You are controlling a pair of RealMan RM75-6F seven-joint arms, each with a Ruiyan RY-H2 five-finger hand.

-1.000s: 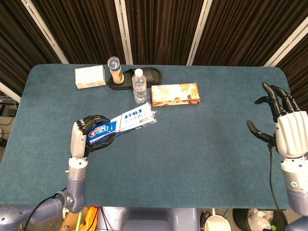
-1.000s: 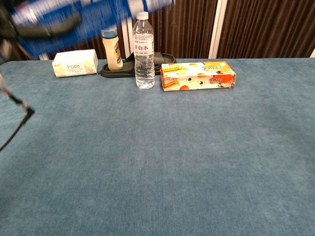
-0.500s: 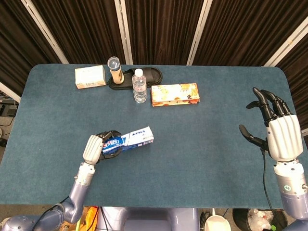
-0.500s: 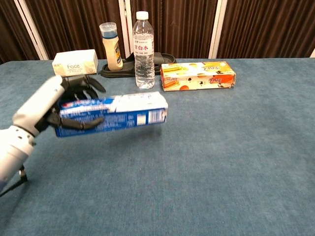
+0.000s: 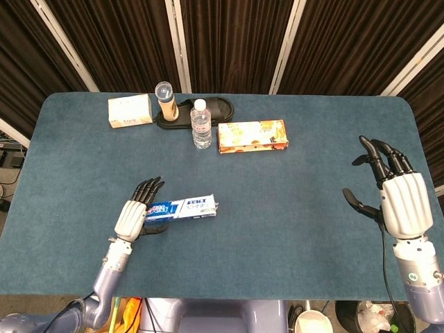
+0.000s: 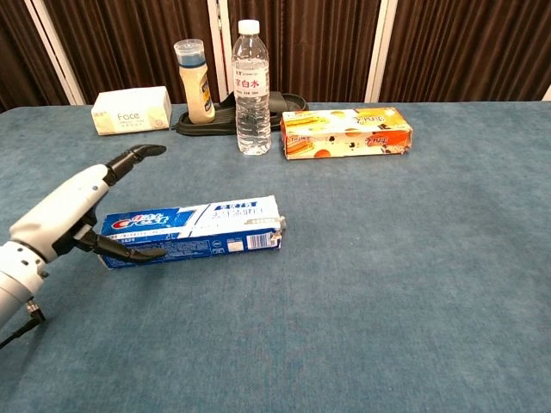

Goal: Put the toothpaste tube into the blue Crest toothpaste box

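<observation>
Crest box [image 6: 191, 231] lowered onto table | left hand [image 6: 73, 211] fingers now spread

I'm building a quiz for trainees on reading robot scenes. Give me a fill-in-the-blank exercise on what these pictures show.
1. The blue Crest toothpaste box lies flat on the ____.
2. The left hand is at the box's ____ end, the one farther from the torn flap.
3. The right hand holds ____.
4. Behind the water bottle lies a black ____.

Missing words: table; Crest-logo; nothing; slipper
</observation>
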